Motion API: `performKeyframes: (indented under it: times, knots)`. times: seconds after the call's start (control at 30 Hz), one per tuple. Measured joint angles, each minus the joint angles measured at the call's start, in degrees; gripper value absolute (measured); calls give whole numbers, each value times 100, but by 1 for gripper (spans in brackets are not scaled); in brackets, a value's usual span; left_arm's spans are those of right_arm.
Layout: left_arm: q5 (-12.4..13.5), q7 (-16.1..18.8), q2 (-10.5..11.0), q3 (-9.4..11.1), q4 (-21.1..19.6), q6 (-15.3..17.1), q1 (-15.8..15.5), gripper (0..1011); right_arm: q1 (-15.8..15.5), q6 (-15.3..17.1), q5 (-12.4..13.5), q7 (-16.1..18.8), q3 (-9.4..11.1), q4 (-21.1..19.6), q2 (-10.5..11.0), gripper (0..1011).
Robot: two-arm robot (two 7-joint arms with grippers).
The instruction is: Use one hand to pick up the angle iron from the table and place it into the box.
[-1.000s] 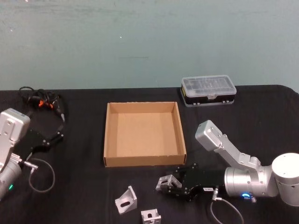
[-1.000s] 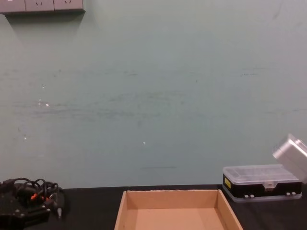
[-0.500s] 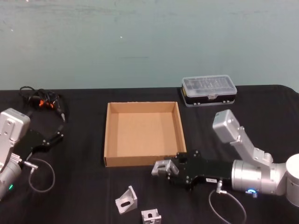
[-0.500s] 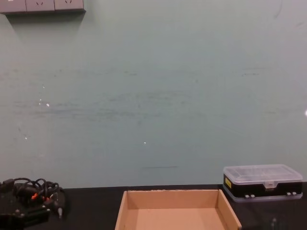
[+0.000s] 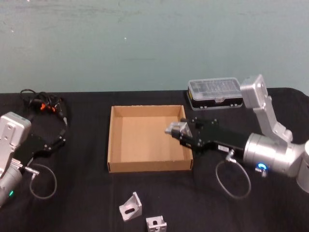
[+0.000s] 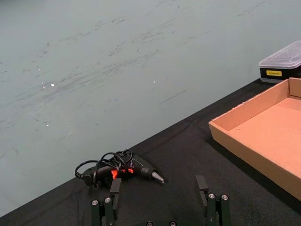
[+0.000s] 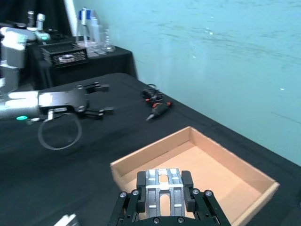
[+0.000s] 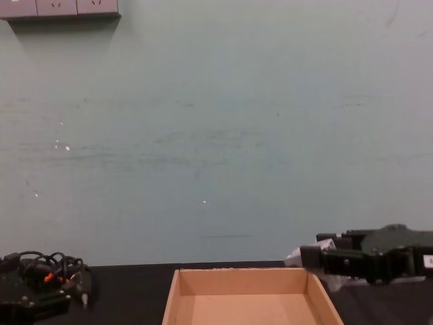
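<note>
Fingers (image 6: 202, 187) of the left gripper (image 6: 158, 192) stood wide apart with nothing between them, the arm idle low over the black table (image 5: 82, 193), at about nine o'clock from the box (image 5: 110, 141). Beyond it, toward ten o'clock, lay a corded tool (image 5: 44, 104) with red marks, its cable bunched up. The box was tan cardboard, wide and shallow, lidless, and its floor was bare. On the table at six o'clock from the box rested a second angle iron (image 5: 130, 207), and just beside it, closer to the robot, a third angle iron (image 5: 156, 224). Both were small silvery L-shaped brackets with holes in their faces.

The right gripper (image 5: 179, 130) reached in from three o'clock and was clamped on the angle iron (image 5: 175, 128), with one finger on each side of it. That piece was bright metal (from the right wrist, its face showed raised ribs and a slot down the middle). It hung over the box's right part, near the right wall. From the chest it sat above the rim, clear of the cardboard. At two o'clock from the box, close by, stood a small black case (image 5: 215, 93) with a clear lid.
</note>
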Motion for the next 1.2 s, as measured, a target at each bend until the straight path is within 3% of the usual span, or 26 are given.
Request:
performKeyframes:
  times: [0.2, 0.53, 0.97, 1.2]
  knots:
    - [0, 0, 0, 0, 0, 0, 0, 1000, 422, 214, -147, -54, -131, 404, -214, 447]
    - [0, 0, 0, 0, 0, 0, 0, 1000, 1292, 635, -418, 27, -511, 1497, -832, 447]
    - [0, 0, 0, 0, 0, 0, 0, 1000, 1915, 838, -759, 132, -886, 2653, -1440, 447]
    - [0, 0, 0, 0, 0, 0, 0, 1000, 2129, 961, -954, 220, -1020, 3036, -1642, 447]
